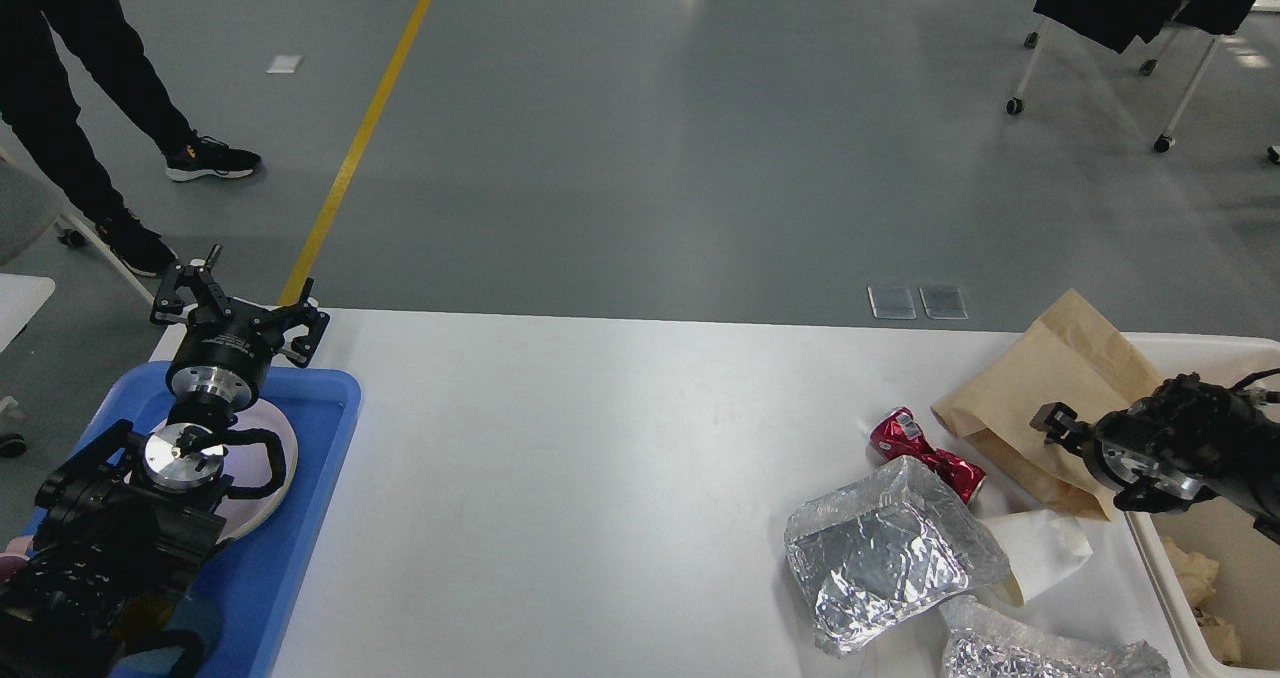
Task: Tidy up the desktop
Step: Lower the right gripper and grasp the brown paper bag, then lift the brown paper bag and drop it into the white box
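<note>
The white desktop (pixel 600 478) holds litter at its right end: a brown paper bag (pixel 1040 388), a crushed red can (pixel 925 453), a crumpled foil container (pixel 880 558), a white paper cup (pixel 1040 553) and a second foil piece (pixel 1040 653). My right gripper (pixel 1091 461) is low over the bag's right lower part, beside the bin, with its fingers apart and nothing in them. My left gripper (pixel 240 308) is open and empty above the far edge of the blue tray (pixel 290 558).
A cream-white bin (pixel 1150 548) with crumpled paper inside stands at the right table edge. The blue tray holds a pale plate (pixel 275 488), partly hidden by my left arm. A person's legs (pixel 90 158) stand beyond the table at far left.
</note>
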### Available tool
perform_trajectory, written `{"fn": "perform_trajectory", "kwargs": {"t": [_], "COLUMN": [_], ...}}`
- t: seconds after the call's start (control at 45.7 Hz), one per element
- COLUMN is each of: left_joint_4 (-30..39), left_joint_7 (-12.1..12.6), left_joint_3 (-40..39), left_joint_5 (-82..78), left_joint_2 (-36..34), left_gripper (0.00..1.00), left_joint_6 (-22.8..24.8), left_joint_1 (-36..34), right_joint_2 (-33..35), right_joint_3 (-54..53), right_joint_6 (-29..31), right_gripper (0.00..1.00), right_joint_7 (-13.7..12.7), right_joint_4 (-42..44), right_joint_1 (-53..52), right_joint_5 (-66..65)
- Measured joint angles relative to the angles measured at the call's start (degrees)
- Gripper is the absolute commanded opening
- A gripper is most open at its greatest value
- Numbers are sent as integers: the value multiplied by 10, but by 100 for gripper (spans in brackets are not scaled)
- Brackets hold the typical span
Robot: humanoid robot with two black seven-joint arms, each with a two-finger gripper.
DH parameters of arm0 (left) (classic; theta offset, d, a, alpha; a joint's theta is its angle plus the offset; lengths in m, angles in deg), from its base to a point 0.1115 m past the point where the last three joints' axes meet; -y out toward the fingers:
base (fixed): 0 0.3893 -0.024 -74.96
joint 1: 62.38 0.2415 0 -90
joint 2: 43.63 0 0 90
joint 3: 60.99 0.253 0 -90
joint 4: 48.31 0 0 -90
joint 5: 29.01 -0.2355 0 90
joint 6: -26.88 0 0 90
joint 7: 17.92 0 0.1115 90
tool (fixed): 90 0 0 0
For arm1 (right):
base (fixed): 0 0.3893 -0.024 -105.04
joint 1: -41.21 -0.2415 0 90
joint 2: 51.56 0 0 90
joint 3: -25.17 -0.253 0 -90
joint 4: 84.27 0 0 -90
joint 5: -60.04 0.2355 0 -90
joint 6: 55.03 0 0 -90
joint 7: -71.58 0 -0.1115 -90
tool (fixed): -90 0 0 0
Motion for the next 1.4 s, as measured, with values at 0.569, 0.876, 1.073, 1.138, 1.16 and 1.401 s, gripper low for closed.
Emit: {"fn": "perform_trajectory", "kwargs": {"t": [0.569,0.876,1.073,1.138,1.16,1.401], "left_joint_4": [0,0,0,0,0,0], "left_joint_7": [0,0,0,0,0,0], "left_joint_3": [0,0,0,0,0,0], "left_joint_5": [0,0,0,0,0,0], "left_joint_2": [0,0,0,0,0,0], "left_gripper": [96,96,96,96,96,96], "left_joint_6": [0,0,0,0,0,0], "left_joint_1": [0,0,0,0,0,0], "right_joint_2": [0,0,1,13,19,140], "right_joint_3": [-46,-55,-59,-63,-64,-66], "right_joint_6": [-48,-85,-112,-113,-113,-104], "right_gripper": [0,0,0,0,0,0], "right_joint_7": [1,1,1,1,1,3], "right_joint_4": [-3,-1,-19,-38,-47,-226], "right_joint_1": [26,28,6,-20,-31,-218], "right_joint_5": [2,2,2,2,2,0]}}
